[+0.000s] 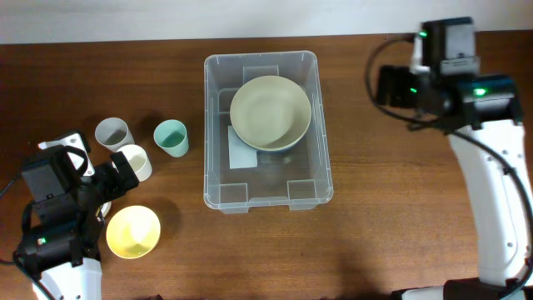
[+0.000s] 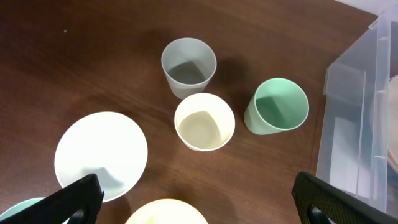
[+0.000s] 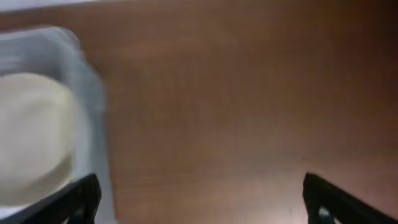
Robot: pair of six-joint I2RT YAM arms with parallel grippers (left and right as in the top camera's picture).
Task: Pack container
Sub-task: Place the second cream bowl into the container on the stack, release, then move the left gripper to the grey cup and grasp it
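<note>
The clear plastic container point(image 1: 266, 200) stands mid-table with a pale cream-green bowl point(image 1: 271, 112) inside, over a white label. My left gripper point(image 1: 117, 173) is open and empty at the lower left, above the cups. In the left wrist view its fingers point(image 2: 199, 208) frame a yellow bowl point(image 2: 166, 214), and the container's wall point(image 2: 357, 93) shows at the right. My right gripper point(image 1: 391, 83) is open and empty to the right of the container. In the blurred right wrist view its fingers point(image 3: 202, 199) hover over bare wood, with the container rim point(image 3: 87, 93) and bowl point(image 3: 31, 130) at the left.
Left of the container stand a grey cup point(image 1: 112, 132), a cream cup point(image 1: 133, 162) and a teal cup point(image 1: 171, 137). A yellow bowl point(image 1: 133, 232) sits nearer the front. The left wrist view also shows a white bowl point(image 2: 101, 154) and a teal rim point(image 2: 18, 210).
</note>
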